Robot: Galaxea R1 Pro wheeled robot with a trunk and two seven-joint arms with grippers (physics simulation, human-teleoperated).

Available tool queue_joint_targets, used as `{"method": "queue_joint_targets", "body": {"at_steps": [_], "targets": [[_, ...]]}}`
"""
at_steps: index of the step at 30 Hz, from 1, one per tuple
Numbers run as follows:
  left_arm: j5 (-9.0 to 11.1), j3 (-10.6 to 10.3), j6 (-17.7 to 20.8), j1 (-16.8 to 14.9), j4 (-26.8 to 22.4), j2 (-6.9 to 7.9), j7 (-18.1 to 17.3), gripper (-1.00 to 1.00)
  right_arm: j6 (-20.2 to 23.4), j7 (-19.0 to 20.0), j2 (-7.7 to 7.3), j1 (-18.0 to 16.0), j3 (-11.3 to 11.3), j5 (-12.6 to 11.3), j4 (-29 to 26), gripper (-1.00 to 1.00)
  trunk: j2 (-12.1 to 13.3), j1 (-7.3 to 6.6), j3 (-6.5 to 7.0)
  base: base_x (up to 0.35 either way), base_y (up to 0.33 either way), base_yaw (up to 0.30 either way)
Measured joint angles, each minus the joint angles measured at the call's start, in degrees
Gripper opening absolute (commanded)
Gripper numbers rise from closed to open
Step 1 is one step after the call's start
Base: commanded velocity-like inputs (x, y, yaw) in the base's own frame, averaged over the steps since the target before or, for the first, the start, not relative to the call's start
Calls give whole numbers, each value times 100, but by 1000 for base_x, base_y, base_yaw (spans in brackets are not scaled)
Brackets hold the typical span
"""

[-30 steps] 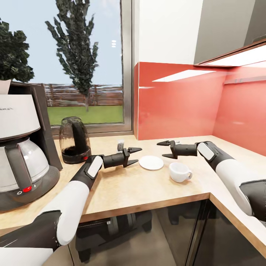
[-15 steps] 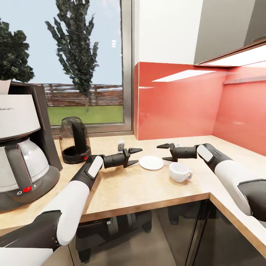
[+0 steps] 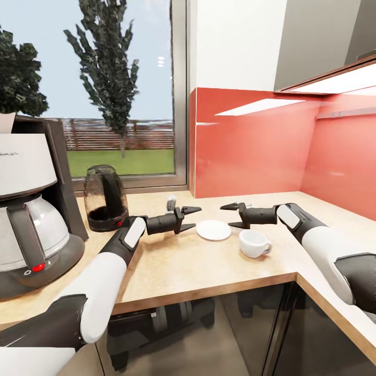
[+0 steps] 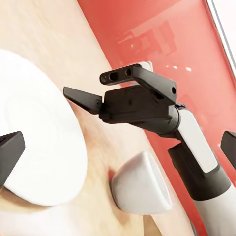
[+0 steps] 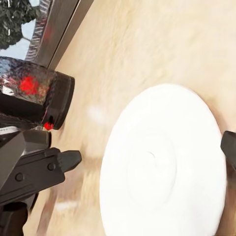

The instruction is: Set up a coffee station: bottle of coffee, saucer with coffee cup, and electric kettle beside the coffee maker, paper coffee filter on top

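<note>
On the kitchen countertop (image 3: 209, 266) the white saucer (image 3: 213, 230) lies flat, with the white coffee cup (image 3: 253, 243) standing just right of it, off the saucer. My left gripper (image 3: 194, 218) hovers open at the saucer's left rim. Facing it, my right gripper (image 3: 226, 216) is open over the saucer's far right edge, beside the cup. The left wrist view has the saucer (image 4: 39, 147), the cup (image 4: 140, 184) and the right gripper (image 4: 93, 86). The coffee maker (image 3: 31, 209) stands at far left, the electric kettle (image 3: 106, 198) beside it. The bottle of coffee and kitchen shelf are out of view.
A red backsplash (image 3: 250, 141) runs behind the counter corner, and a window (image 3: 104, 94) sits behind the kettle. The counter turns toward me along the right side. In the right wrist view the kettle (image 5: 34, 93) and left gripper (image 5: 49, 162) lie beyond the saucer (image 5: 162, 167).
My right gripper has sunk a little and edged left toward the saucer. The left gripper has risen very slightly. Saucer and cup have not moved.
</note>
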Motion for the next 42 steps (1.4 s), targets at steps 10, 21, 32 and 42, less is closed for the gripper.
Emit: {"method": "queue_joint_targets", "body": {"at_steps": [10, 21, 32, 42], "targets": [[-7, 0, 0, -15, 17, 0, 1, 100, 2, -1, 137, -2, -3, -5, 22, 100, 0, 0, 0, 0, 0, 0], [-7, -1, 2, -16, 27, 0, 1, 100, 0, -9, 149, -3, 5, 4, 18, 100, 0, 0, 0, 0, 0, 0], [-23, -9, -2, -15, 51, 0, 21, 100, -1, -9, 154, -5, 4, 4, 9, 100, 0, 0, 0, 0, 0, 0], [283, 19, 79, -19, 55, 0, 866, 100, -1, -7, 152, -9, -22, -20, 7, 100, -1, -1, 2, 0, 0, 0]]}}
